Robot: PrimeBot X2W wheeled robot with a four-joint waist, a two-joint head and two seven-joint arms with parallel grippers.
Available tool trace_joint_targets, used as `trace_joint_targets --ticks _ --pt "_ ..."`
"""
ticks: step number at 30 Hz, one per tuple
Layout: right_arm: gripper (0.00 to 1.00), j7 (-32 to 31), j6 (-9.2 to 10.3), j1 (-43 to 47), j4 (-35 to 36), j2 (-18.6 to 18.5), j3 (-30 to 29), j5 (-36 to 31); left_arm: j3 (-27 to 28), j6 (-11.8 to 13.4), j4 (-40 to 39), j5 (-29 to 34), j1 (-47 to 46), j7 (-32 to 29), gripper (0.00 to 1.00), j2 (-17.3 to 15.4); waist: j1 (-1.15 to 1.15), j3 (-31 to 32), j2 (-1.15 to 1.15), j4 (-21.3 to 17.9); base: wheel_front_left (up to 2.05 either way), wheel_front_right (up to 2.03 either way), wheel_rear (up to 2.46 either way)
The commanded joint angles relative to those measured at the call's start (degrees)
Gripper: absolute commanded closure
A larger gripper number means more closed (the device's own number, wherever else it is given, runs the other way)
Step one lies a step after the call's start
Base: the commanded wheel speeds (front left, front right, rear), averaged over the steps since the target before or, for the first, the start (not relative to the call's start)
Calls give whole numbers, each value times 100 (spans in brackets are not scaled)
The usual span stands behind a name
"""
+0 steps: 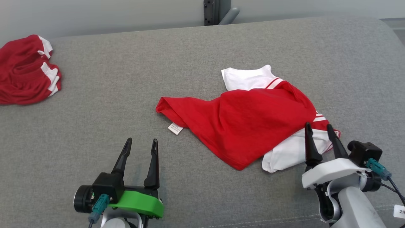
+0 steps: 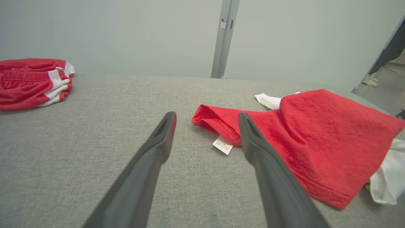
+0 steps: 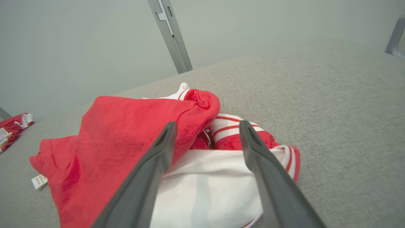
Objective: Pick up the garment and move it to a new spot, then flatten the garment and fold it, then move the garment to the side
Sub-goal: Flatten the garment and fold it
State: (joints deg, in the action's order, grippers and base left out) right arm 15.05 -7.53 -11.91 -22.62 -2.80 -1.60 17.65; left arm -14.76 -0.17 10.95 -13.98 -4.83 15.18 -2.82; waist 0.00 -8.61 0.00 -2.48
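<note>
2 grippers, both released and empty: left gripper (image 1: 142, 140) at lower left, right gripper (image 1: 318, 125) at lower right, tips over the crumpled red-and-white garment (image 1: 253, 123) lying centre-right on the grey surface (image 1: 190, 57).

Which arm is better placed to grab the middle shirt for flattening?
Right, probably. The right gripper is open with its fingertips over the shirt; the left gripper, also open, sits short of it.
</note>
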Motion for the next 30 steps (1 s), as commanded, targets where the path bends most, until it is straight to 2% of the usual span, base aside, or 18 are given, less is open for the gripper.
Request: trace_joint_targets --ticks 1,7,8,9,10,11,12,21,30 --pt "0 15 8 -158 -212 -18 198 253 20 28 -18 -20 -90 -2 0 -13 0 -25 0 151 0 0 0" --pt "0 13 7 -601 -1012 -15 570 680 -20 67 -46 -76 -115 -3 0 -13 0 -82 0 529 0 0 0" --pt "10 14 7 -672 -1085 -15 633 695 -7 77 -54 -80 -115 -3 0 -13 0 -92 0 582 0 0 0" --pt "46 15 7 -749 -1120 -20 669 679 -4 88 -60 -82 -114 -3 0 -13 0 -104 0 642 0 0 0" --pt "46 15 7 -749 -1120 -20 669 679 -4 88 -60 -82 -114 -3 0 -13 0 -104 0 642 0 0 0" --pt "76 15 7 -815 -1127 -22 701 650 1 103 -68 -97 -109 -2 0 -13 0 -115 0 694 0 0 0" --pt "100 15 7 -887 -1089 -20 719 609 8 118 -79 -108 -105 -3 0 -13 0 -128 0 750 0 0 0" --pt "100 -20 7 -1820 -764 -15 954 89 -97 149 -101 -246 -114 -2 0 -13 0 -182 0 1219 0 0 0" --pt "100 -489 7 -3422 -1439 -163 680 -867 -404 228 -92 -429 -181 -3 0 -13 0 -325 0 1910 0 0 0"
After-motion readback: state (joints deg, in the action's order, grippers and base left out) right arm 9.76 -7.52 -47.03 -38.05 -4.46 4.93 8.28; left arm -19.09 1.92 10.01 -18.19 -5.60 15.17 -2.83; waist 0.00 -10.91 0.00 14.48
